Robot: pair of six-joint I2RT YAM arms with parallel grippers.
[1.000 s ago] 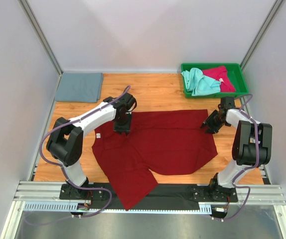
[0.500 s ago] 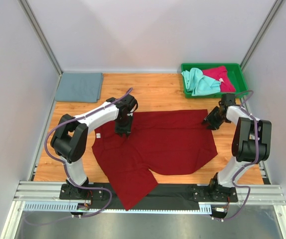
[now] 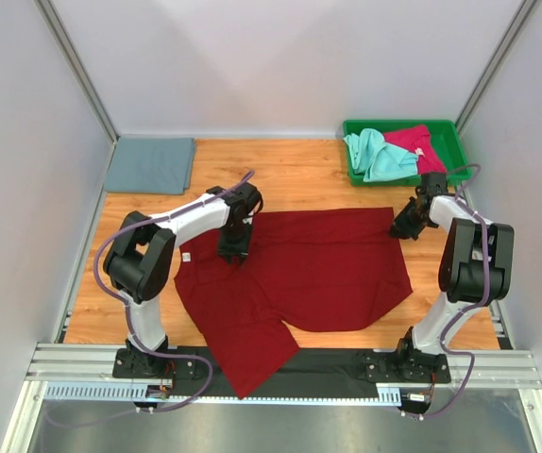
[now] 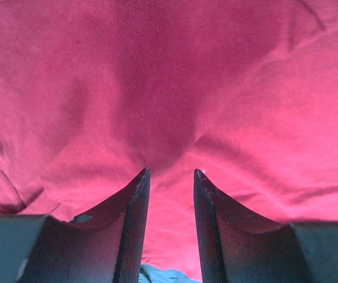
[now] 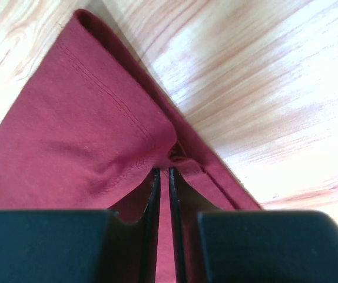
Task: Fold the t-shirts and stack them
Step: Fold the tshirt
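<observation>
A dark red t-shirt (image 3: 318, 269) lies spread on the wooden table, one part hanging over the near edge. My left gripper (image 3: 233, 247) stands on the shirt's left part. In the left wrist view its jaws (image 4: 169, 172) are open, tips pressed on the puckered cloth (image 4: 175, 88). My right gripper (image 3: 405, 226) is at the shirt's far right corner. In the right wrist view it (image 5: 162, 170) is shut on the stitched hem (image 5: 116, 112). A slate grey-blue shirt (image 3: 150, 165) lies folded at the far left. Mint green (image 3: 375, 156) and pinkish-red (image 3: 420, 146) shirts lie crumpled in the tray.
The green plastic tray (image 3: 403, 179) stands at the far right corner. White walls close in the table on three sides. A black strip and metal rails run along the near edge (image 3: 347, 363). Bare wood (image 3: 299, 175) shows behind the shirt.
My right gripper has shifted a little towards the far side along the shirt's far right corner. My left gripper has crept slightly towards the near side on the cloth.
</observation>
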